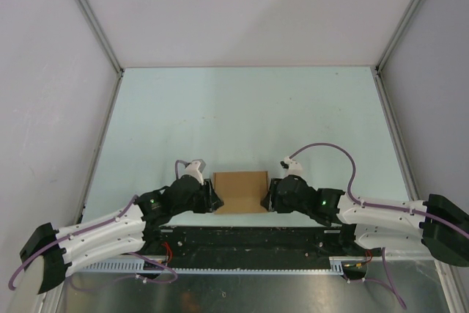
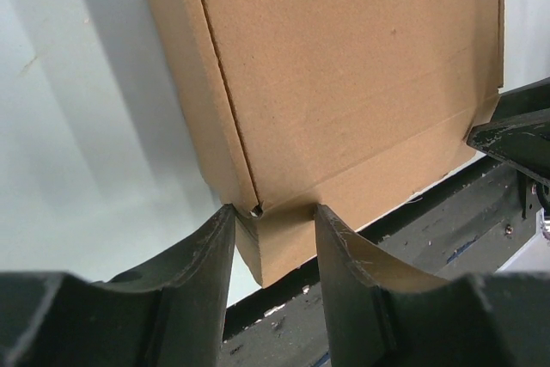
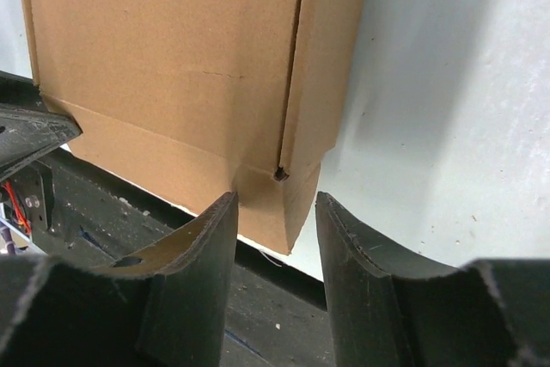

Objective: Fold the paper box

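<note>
Both arms lie low along the near edge of the table (image 1: pixel 242 108), forearms stretched inward from the outer corners and wrists bent so the two grippers face each other across the box (image 1: pixel 239 190). The left gripper (image 1: pixel 213 199) sits at the box's left end and the right gripper (image 1: pixel 269 197) at its right end, each set at a near corner.

In the left wrist view the fingers (image 2: pixel 210 255) stand apart with the box's near-left corner between them. One tip touches the side wall and the other overlaps the front wall, but I cannot tell whether they are pinching the cardboard. In the right wrist view the fingers (image 3: pixel 344 247) also stand apart around the near-right corner. A sliver of table shows between the side wall and the outer finger, so this gripper is released and grasps nothing.

The box is folded up, with a flat brown top face and low side walls. It rests at the middle of the table's near edge. Its long axis runs left to right, parallel to that edge, and its short axis points away from the arms. Its front wall stays just short of the black rail (image 1: pixel 249 236) between the arm bases.
</note>
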### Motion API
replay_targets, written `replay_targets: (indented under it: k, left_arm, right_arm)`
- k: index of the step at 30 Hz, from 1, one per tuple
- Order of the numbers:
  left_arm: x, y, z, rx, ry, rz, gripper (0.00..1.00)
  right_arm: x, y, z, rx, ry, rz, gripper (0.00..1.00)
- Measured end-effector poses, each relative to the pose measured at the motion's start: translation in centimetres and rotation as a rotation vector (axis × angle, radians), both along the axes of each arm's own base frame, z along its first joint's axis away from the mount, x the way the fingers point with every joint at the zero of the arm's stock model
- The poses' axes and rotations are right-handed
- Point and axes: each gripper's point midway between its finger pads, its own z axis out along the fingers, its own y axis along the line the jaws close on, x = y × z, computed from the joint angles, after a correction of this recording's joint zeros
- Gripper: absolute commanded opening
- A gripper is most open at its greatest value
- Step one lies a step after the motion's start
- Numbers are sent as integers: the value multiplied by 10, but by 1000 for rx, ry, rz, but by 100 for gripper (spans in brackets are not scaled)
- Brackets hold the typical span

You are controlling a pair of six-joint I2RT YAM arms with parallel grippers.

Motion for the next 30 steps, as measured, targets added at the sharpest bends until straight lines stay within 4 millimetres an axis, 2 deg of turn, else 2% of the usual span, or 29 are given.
replay_targets:
  k: [8, 13, 18, 27, 30]
  left_arm:
    - [1, 0, 1, 1, -8, -4, 46]
    - [1, 1, 2, 1, -25, -11, 49]
    - [0, 2, 4, 0, -38, -26, 62]
    - [-3, 5, 5, -1, -32, -32, 63]
    - [-4, 5, 10, -18, -45, -33, 63]
  right_arm:
    - [0, -4, 1, -14, -12, 6, 39]
    - [0, -5, 1, -16, -15, 5, 39]
    - [1, -5, 1, -17, -17, 3, 40]
    - [1, -7, 5, -9, -24, 0, 41]
    - [1, -8, 8, -2, -29, -3, 46]
